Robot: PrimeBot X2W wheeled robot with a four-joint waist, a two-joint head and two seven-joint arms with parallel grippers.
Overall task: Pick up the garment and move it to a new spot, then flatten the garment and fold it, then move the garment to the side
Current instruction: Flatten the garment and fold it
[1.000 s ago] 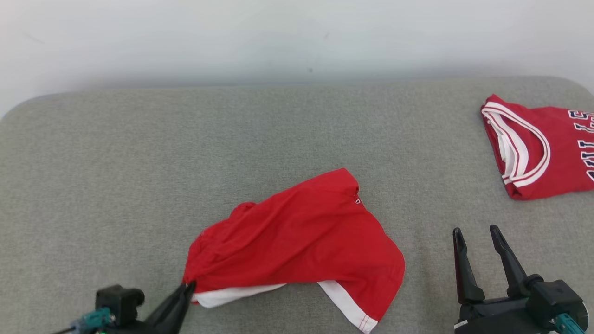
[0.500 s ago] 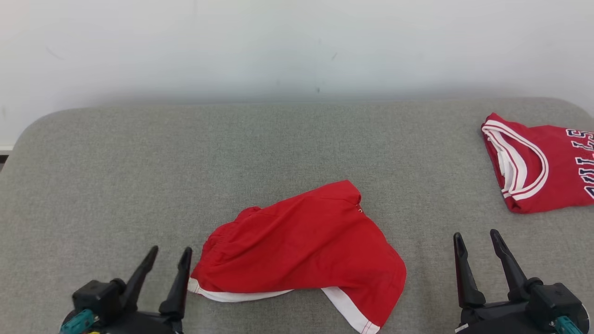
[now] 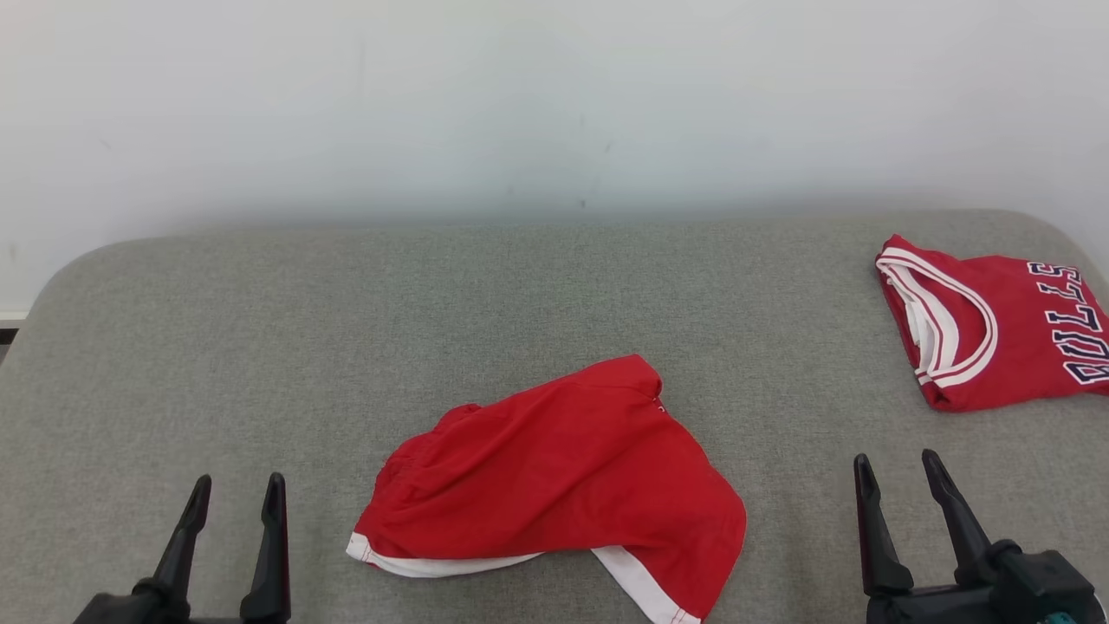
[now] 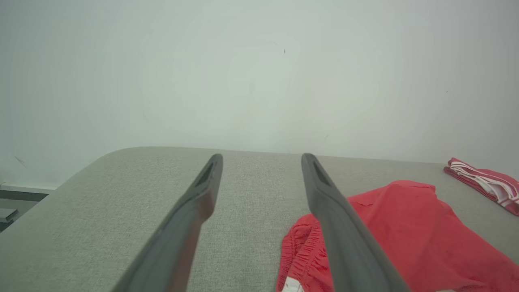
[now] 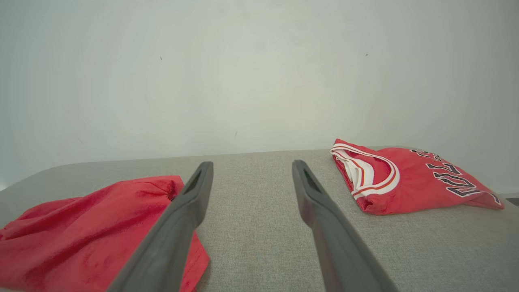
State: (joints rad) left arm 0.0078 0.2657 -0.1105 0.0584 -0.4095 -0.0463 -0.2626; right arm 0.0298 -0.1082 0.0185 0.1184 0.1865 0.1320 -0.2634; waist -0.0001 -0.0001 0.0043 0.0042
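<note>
Red shorts with white hem trim (image 3: 563,477) lie loosely folded and rumpled at the middle front of the grey padded table (image 3: 260,329). They also show in the left wrist view (image 4: 405,231) and the right wrist view (image 5: 93,227). My left gripper (image 3: 238,494) stands open at the lower left, apart from the shorts' left edge, with nothing between its fingers. My right gripper (image 3: 897,472) stands open at the lower right, to the right of the shorts, holding nothing.
A folded red jersey with white trim and dark lettering (image 3: 996,321) lies at the table's far right, seen too in the right wrist view (image 5: 405,182). A pale wall (image 3: 554,104) rises behind the table. Bare grey surface spreads left and behind the shorts.
My left gripper let go of the shorts' left corner, opened and drew back to the left. The shorts stayed rumpled. The head camera tilted up, shifting the scene down.
</note>
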